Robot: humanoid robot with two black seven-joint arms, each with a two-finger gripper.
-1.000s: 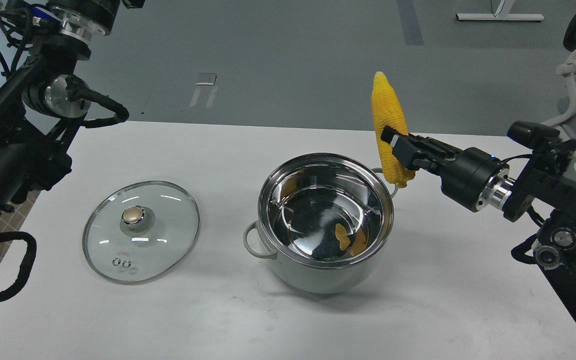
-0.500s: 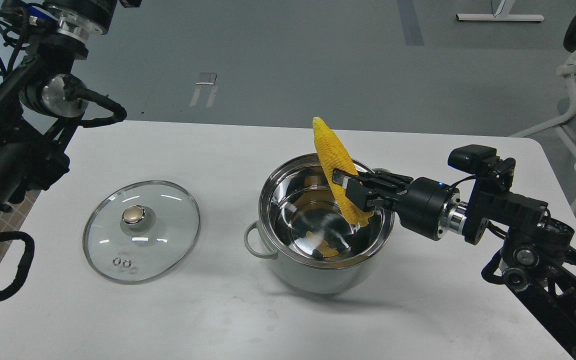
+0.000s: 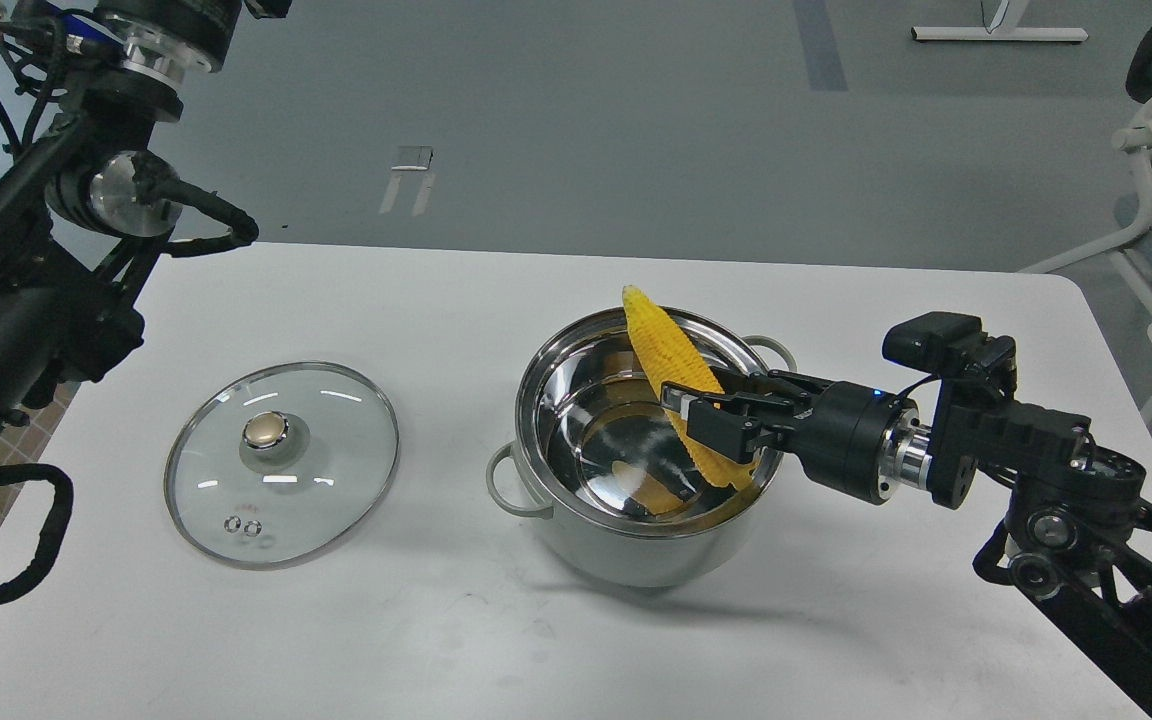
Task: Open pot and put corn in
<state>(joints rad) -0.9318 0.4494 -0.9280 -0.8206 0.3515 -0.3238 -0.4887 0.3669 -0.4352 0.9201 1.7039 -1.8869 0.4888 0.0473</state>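
Pot (image 3: 636,550): a round, pale grey-green vessel with a shiny steel interior, standing upright and uncovered on the white table (image 3: 436,640), right of the table's middle. One loop handle projects at its near left and a second shows at its far right, behind the rim. The polished inner wall carries yellow reflections.

Table: a white top with rounded corners that bears both the pot and the lid. Grey floor lies beyond its far edge.

Left arm (image 3: 26,300): black, with trailing cables, raised at the left side of the scene and well apart from the pot and the lid. Its gripper is not in view.

Right arm (image 3: 1016,440): black, reaching in from the right and lying nearly level toward the pot.

Lid (image 3: 282,463): a round glass disc with a steel rim and a gold knob at its centre, lying flat on the table, knob up, left of the pot and apart from it.

Corn (image 3: 671,360): a bright yellow cob, tilted, with its pointed tip up and leaning toward the far left, just above the pot's far rim. Its thick lower end sits inside the pot's mouth near the right wall. Whether that end touches the steel cannot be told.

Right gripper (image 3: 711,425): over the pot's right rim, its two black fingers clamped on the lower half of the corn.
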